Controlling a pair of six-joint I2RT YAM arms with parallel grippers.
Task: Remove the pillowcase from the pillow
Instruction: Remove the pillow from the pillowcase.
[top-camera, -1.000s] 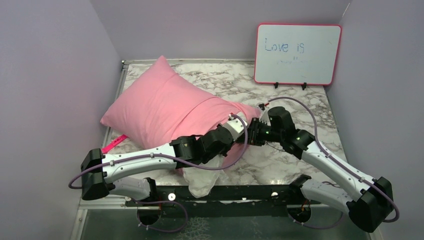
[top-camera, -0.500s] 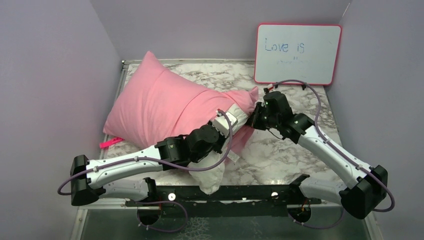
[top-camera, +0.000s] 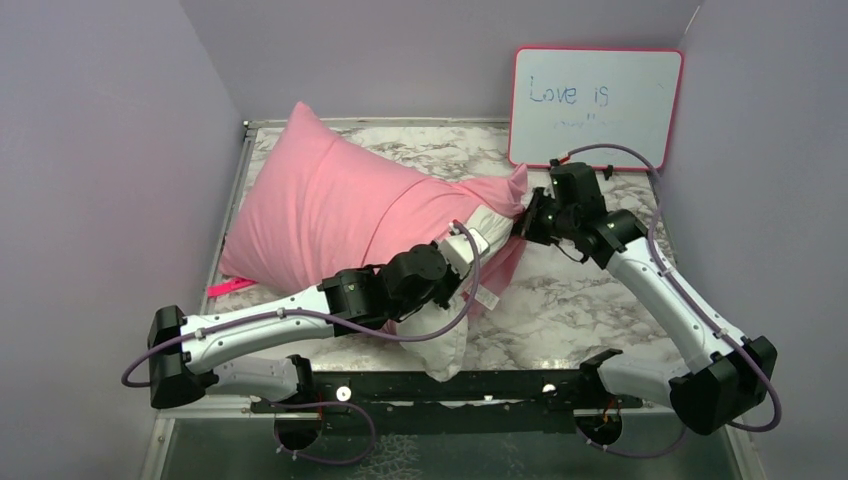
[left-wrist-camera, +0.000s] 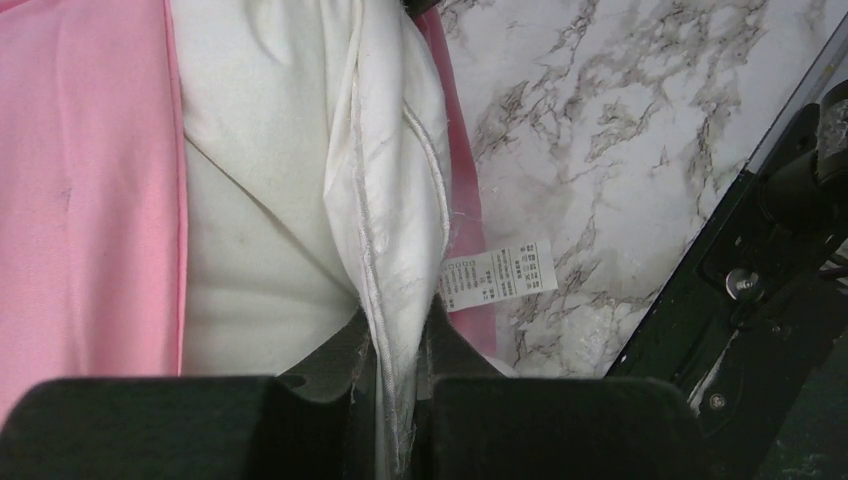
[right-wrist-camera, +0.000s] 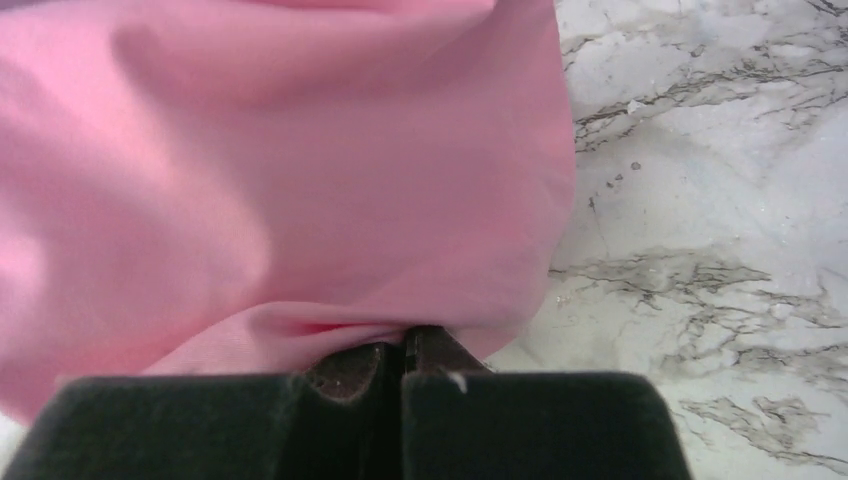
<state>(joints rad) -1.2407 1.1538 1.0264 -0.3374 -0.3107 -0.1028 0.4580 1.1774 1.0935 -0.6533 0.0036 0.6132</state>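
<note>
The pink pillowcase (top-camera: 330, 205) lies across the left and middle of the marble table, still round most of the white pillow (top-camera: 440, 345), whose bare end sticks out toward the near edge. My left gripper (top-camera: 487, 232) is shut on the pillow's seamed white edge (left-wrist-camera: 385, 250); a care label (left-wrist-camera: 497, 275) hangs beside it. My right gripper (top-camera: 522, 222) is shut on the pillowcase's open edge (right-wrist-camera: 300, 200) and holds it off the table toward the back right. The pillowcase also shows at the left of the left wrist view (left-wrist-camera: 90, 180).
A whiteboard (top-camera: 595, 108) with a red frame stands at the back right. A pink strip (top-camera: 228, 288) lies by the table's left edge. Purple walls close in left, back and right. A black rail (top-camera: 450, 385) runs along the near edge.
My right gripper has pulled the pillowcase edge toward the back right. The pillow in its case has shifted back, and more white pillow shows at the near end. My left gripper has kept its hold.
</note>
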